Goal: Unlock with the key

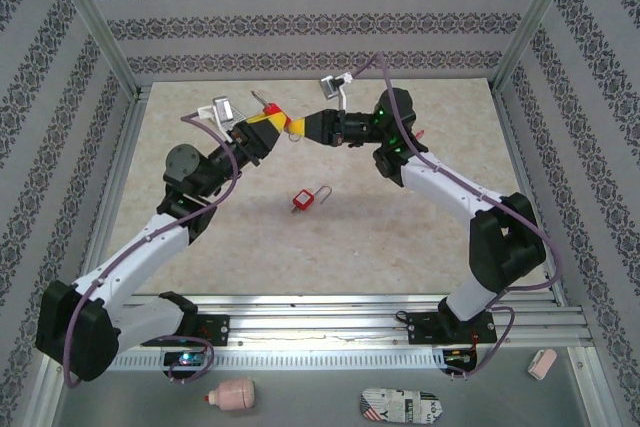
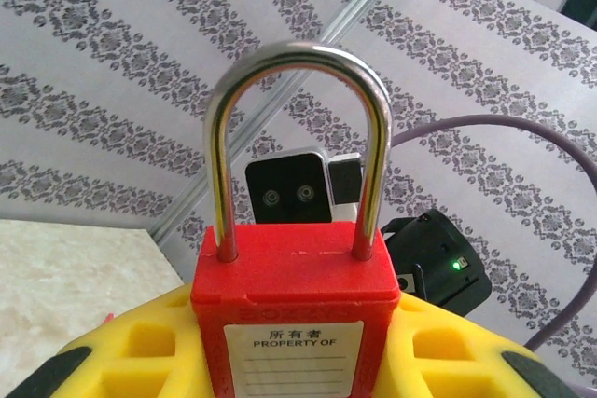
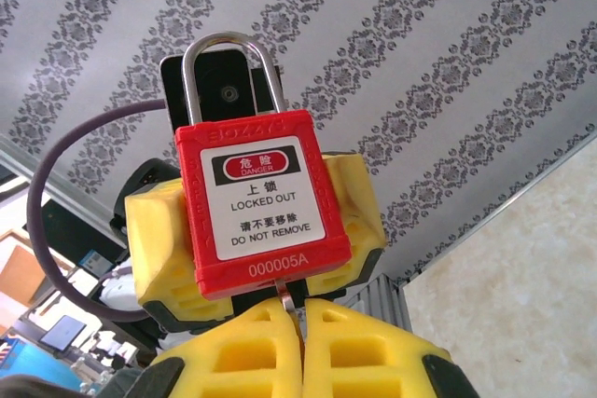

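red and steel near the middle of the table [image 1: 200,237]: a spare padlock [image 1: 301,201] lies there, well apart from the work. farther back, above the far half of the table, the two arms meet in the air. the right gripper [image 3: 300,309] has its yellow pads [image 3: 326,319] pressed together on the key [image 3: 287,299]. just a thin silvery sliver of it shows, running up into the bottom face of the padlock [image 3: 261,202]. behind that, the left gripper [image 1: 266,126] is clamped on the padlock's body from both sides, with the label facing the right wrist camera and the shackle [image 2: 297,72] pointing up. both shackle legs sit down in the body, so i judge the lock not yet open and the step in hand to be the turn of the key. to do it well, the right wrist should roll about the key's own axis with no sideways push, since so thin a blade could bend or slip in the pads. how deep it is seated i cannot tell, so a gentle push home first seems wise. the left grip must hold firm against the twist, or the body will simply rotate with the key.
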Controlling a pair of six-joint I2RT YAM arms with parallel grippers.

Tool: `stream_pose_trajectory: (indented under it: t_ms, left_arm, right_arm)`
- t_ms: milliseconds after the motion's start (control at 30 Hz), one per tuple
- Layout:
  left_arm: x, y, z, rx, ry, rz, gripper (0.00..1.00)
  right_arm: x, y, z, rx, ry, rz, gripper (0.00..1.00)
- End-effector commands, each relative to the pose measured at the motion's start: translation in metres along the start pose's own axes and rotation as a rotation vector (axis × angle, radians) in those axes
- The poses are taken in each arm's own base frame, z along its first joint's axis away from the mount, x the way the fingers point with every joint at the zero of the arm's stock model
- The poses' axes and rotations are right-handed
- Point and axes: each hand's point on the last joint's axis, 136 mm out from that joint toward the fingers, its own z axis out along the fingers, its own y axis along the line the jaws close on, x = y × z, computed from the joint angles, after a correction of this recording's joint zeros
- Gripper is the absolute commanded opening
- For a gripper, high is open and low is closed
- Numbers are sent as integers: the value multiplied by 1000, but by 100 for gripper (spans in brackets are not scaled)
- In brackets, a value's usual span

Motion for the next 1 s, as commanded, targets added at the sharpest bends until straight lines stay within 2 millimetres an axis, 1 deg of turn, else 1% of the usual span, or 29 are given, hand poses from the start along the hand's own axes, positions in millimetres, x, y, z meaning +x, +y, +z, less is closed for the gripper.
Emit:
stream_pose_trajectory:
  t_ms: [0, 267, 400, 500, 567, 600, 667, 733, 800, 833, 900, 967]
  left_arm:
    - [10, -146, -28, 587, 169, 179, 0]
    - [-10, -175, -22, 703, 138, 232, 0]
    - [-15, -182, -21, 735, 129, 250, 0]
    - [-16, -184, -22, 740, 126, 256, 0]
    - [-14, -181, -21, 723, 136, 254, 0]
    - [-12, -178, -20, 707, 142, 257, 0]
    - [-6, -170, -18, 665, 169, 256, 0]
    - [1, -160, -19, 622, 194, 249, 0]
    - [8, -149, -22, 553, 224, 253, 0]
    - [11, -143, -24, 520, 229, 259, 0]
    - [17, -132, -28, 451, 252, 269, 0]
    - [24, -120, -30, 387, 284, 276, 0]
  right_arm:
    - [-66, -97, -48, 266, -361, 181, 0]
    - [-88, -89, -63, 205, -401, 200, 0]
    - [-93, -84, -63, 168, -394, 214, 3]
    - [-96, -84, -65, 154, -396, 231, 5]
    - [-97, -82, -67, 154, -399, 230, 10]
    - [-96, -82, -68, 159, -399, 226, 14]
    - [-96, -81, -72, 183, -405, 214, 26]
    - [-94, -81, -79, 210, -412, 199, 35]
    - [-92, -81, -90, 242, -425, 192, 49]
    - [-90, -80, -94, 252, -430, 185, 53]
    - [-87, -77, -100, 259, -431, 177, 60]
    - [-81, -73, -104, 264, -415, 170, 64]
